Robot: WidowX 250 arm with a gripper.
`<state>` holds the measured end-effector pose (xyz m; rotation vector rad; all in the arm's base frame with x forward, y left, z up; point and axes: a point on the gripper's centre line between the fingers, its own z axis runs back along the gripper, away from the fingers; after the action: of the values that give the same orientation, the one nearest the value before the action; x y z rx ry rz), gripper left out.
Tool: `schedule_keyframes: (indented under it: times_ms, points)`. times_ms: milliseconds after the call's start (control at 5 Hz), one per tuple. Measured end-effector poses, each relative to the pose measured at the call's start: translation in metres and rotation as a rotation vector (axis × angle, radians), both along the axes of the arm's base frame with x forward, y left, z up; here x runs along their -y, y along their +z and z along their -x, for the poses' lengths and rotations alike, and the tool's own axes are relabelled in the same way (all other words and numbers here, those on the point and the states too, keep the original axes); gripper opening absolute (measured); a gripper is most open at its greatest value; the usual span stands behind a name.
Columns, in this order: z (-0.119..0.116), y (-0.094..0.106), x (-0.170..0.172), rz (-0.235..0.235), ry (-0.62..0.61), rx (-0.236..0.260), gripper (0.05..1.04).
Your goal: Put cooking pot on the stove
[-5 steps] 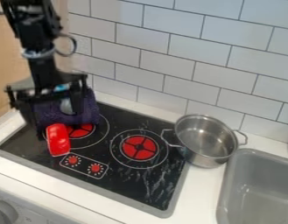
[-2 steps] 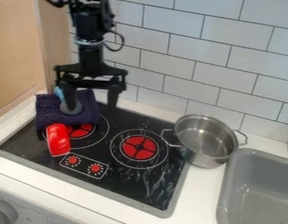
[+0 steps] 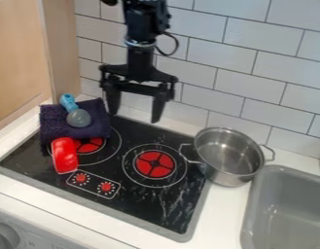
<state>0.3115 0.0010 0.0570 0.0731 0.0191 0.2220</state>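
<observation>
Rightward across the upper part of the frame, the black two-finger tool [image 3: 134, 116] has swung from the left side, while the other things lie where they lay. It hangs upper centre, above the back of the flat black stove [image 3: 163, 199], its two fingers wide apart with nothing between them. Just left of it, a blue-handled utensil with a rounded grey head [image 3: 78, 117] rests on a folded dark purple cloth [image 3: 53, 127]; in front of the cloth sits a curved red object [image 3: 64, 155], partly over the left red burner [image 3: 89, 145]. Nearer the middle of the frame is the right red burner [image 3: 155, 164] (the likelier landing spot, I'd say). Right of centre, the round silver metal pot [image 3: 227, 158] stands upright on the white tabletop [image 3: 222, 214], between the stove and the grey sink [image 3: 289, 209], one handle reaching over the stove's edge.

As for progress, the task looks barely begun: the pot is ungrasped and off the burners, so grasping, lifting, shifting left and setting down all seem left to do.
</observation>
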Motion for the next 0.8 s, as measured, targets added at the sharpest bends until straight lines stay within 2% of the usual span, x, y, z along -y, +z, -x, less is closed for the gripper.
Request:
schedule_keyframes:
  times_ms: [200, 400, 800]
  points:
    - [-0.004, -0.002, 0.013, -0.011, -0.048, 0.012, 0.999]
    - [-0.025, -0.002, 0.026, -0.027, -0.129, 0.029, 0.999]
    - [-0.051, -0.014, 0.05, -0.032, -0.244, 0.026, 0.999]
